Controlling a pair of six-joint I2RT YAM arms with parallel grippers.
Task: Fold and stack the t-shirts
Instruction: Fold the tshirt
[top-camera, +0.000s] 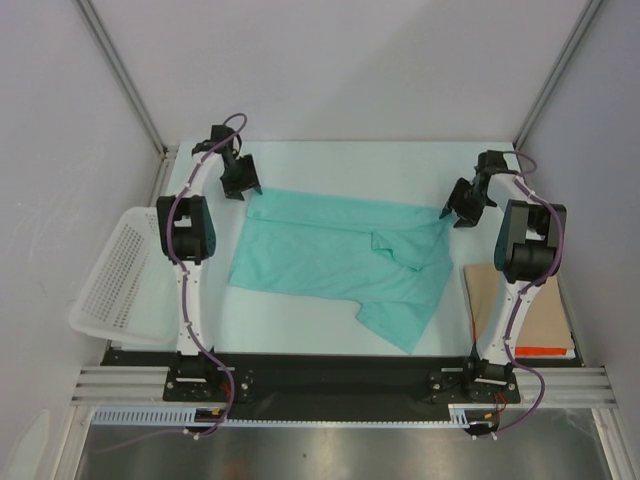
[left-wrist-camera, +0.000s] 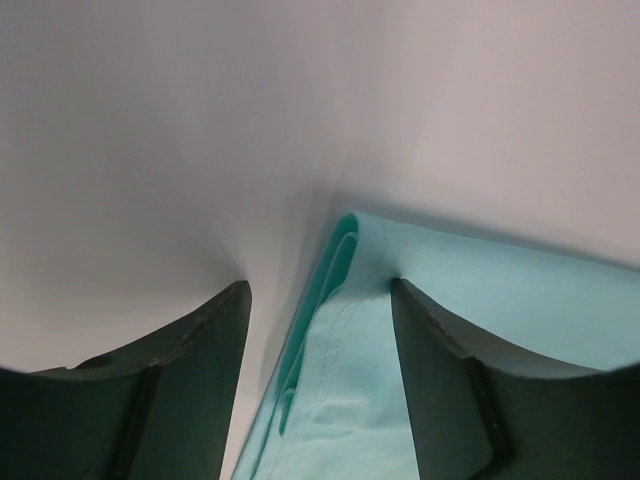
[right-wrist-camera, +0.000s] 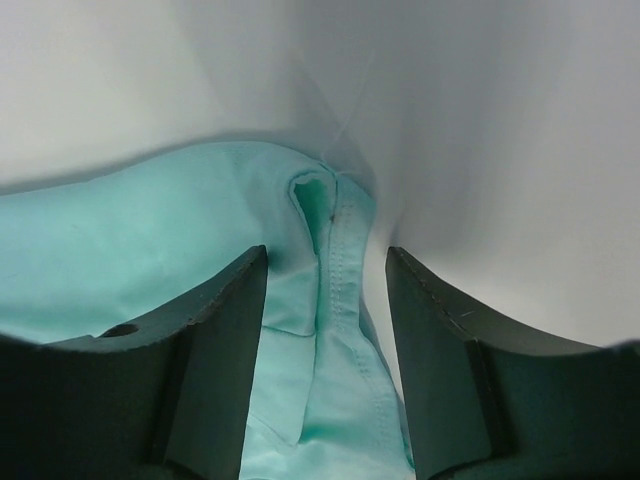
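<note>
One teal t-shirt (top-camera: 330, 260) lies spread and partly folded across the middle of the white table. In the top view my left gripper (top-camera: 243, 185) is at the shirt's far left corner and my right gripper (top-camera: 458, 212) at its far right corner. The left wrist view shows the left gripper (left-wrist-camera: 320, 285) open, the shirt's doubled edge (left-wrist-camera: 350, 400) lying loose between the dark fingers (left-wrist-camera: 200, 370). In the right wrist view the right gripper (right-wrist-camera: 326, 250) is open too, straddling a stitched hem corner of the t-shirt (right-wrist-camera: 340, 330) without pinching it.
A white mesh basket (top-camera: 115, 275) hangs off the table's left side. A brown cardboard sheet (top-camera: 525, 305) with an orange strip (top-camera: 543, 350) lies at the right front. White enclosure walls and metal posts surround the table; the arm bases stand along the near edge.
</note>
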